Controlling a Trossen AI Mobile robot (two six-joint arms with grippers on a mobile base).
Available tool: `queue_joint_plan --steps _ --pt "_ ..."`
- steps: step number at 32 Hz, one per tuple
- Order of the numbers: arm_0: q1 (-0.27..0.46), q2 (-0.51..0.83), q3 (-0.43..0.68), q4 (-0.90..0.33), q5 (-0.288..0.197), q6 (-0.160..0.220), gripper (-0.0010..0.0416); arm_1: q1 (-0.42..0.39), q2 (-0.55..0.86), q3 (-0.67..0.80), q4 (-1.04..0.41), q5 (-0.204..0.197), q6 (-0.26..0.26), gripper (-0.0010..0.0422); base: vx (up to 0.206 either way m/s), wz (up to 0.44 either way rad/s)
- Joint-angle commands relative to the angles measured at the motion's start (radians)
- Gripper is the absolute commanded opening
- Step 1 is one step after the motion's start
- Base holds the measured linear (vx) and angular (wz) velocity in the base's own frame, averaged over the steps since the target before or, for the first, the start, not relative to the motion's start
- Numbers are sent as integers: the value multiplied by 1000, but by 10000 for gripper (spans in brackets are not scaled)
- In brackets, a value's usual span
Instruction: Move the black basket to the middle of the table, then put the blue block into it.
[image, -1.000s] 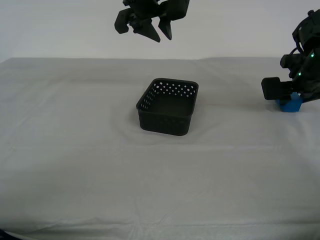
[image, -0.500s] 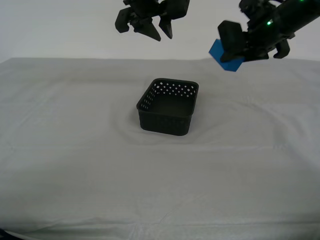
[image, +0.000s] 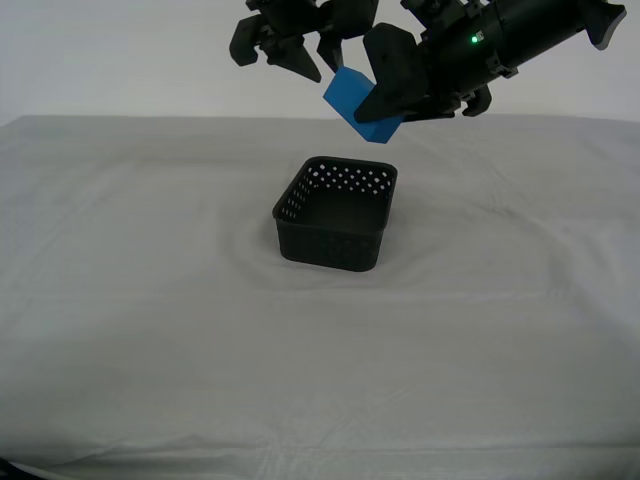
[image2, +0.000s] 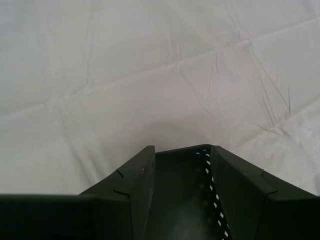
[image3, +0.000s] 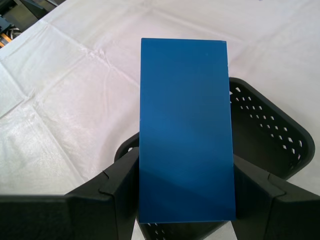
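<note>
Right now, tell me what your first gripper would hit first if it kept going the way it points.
Likely the black basket: my first gripper, shut on the blue block, points toward its open top, though depth is uncertain.

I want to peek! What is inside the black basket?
Nothing shows inside the black basket: just its dark floor and holey walls. Its near wall hides a strip of floor. The blue block hangs above it, held by my first tool.

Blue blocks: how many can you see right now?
1. The blue block is clamped in my first end effector, in the air above the black basket. None shows on the table or in the basket.
</note>
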Motion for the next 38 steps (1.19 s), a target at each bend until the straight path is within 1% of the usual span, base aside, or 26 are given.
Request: queue_joint_plan --steps 1,3,4,5,6,8,9,10,11,12,13,14,17,18,19,20,21,23,25,27,28,34,38 --pt "3 0 1 5 -10 -1 0 0 1 0 0 0 2 146 0 0" --pt "4 0 1 5 -10 -2 4 0 1 0 0 0 2 146 0 0" --pt "6 0 1 5 -10 -1 16 0 1 0 -1 1 2 146 0 0" --pt "6 0 1 5 -10 -1 42 0 1 0 0 0 2 146 0 0" --pt "6 0 1 5 -10 -1 51 0 1 0 0 0 2 146 0 0" --pt "7 0 1 8 -10 -2 98 0 1 0 -1 1 2 146 0 0" --pt "7 0 1 10 -10 -3 109 0 1 0 0 0 2 146 0 0" --pt "7 0 1 10 -10 -2 132 0 1 0 0 1 -2 146 0 0" --pt "7 0 1 10 -10 -2 143 0 1 0 0 1 -7 146 0 0" --pt "8 0 1 10 -10 -2 172 0 1 0 1 1 -15 146 0 0" --pt "11 0 1 10 -10 -2 229 0 1 0 0 1 -14 146 0 0" --pt "12 0 1 10 -10 -2 247 0 1 0 0 0 -14 146 0 0" --pt "13 0 1 10 -10 0 331 2 1 0 8 0 -14 146 0 0" --pt "14 0 1 10 -10 0 352 3 1 0 8 0 -12 146 0 0" --pt "14 0 1 10 -10 0 359 3 1 0 8 0 -11 146 0 0" --pt "14 0 1 10 -10 0 375 8 1 0 9 -16 -8 146 0 0" --pt "14 0 1 5 -9 1 388 38 1 0 6 -88 -9 146 0 0" --pt "14 0 1 4 -9 2 387 57 1 0 6 -87 -9 146 0 0" --pt "14 0 1 4 -8 4 387 126 1 0 -4 -86 -6 146 0 0" --pt "14 0 1 4 -8 5 387 160 1 0 -5 -86 2 146 0 0" --pt "14 0 1 4 -6 5 387 207 1 0 -8 -85 15 146 0 0" --pt "15 0 1 4 -6 7 387 293 1 0 -9 -85 36 146 0 0" --pt "15 0 1 4 -6 8 387 317 1 0 -8 -85 46 146 0 0"
